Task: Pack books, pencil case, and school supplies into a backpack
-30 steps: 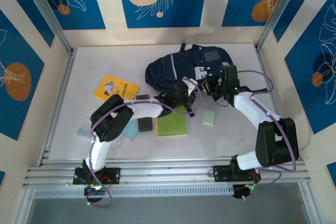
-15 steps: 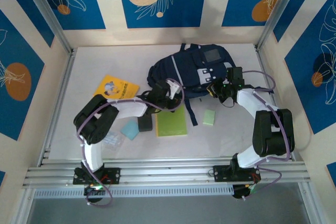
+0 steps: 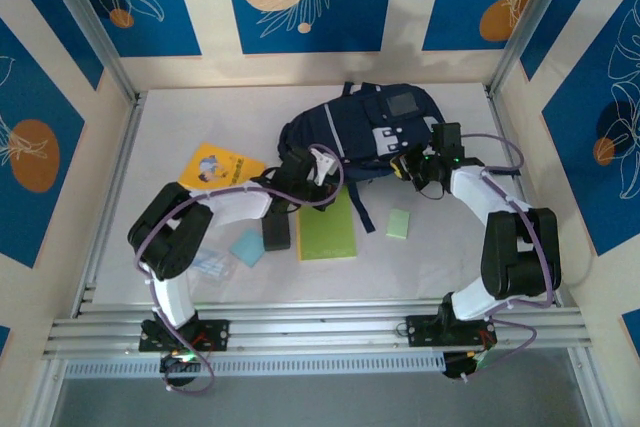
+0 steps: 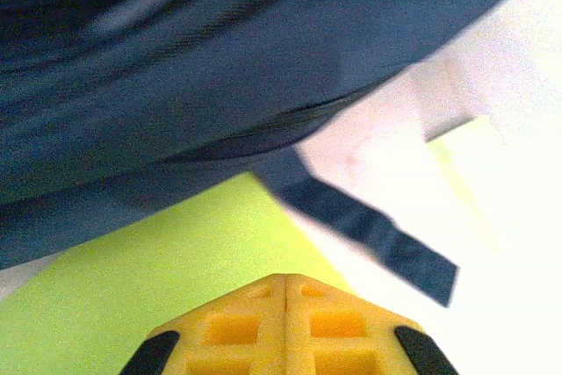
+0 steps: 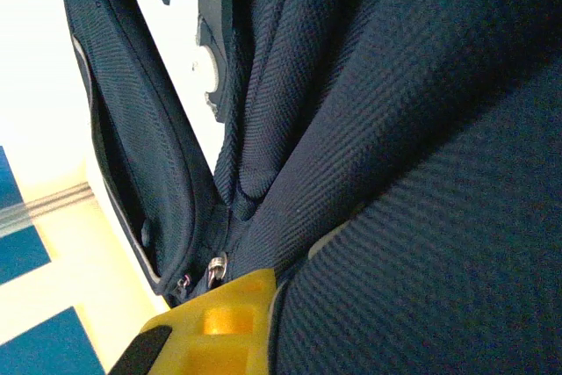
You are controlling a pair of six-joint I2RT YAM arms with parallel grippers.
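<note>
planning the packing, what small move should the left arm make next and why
Probably open the left gripper and ease it forward to the backpack's near edge. It is shut on nothing above the lime-green book, while the right gripper seems to pinch backpack fabric by the zipper pull, so a second grip could help open it.
</note>
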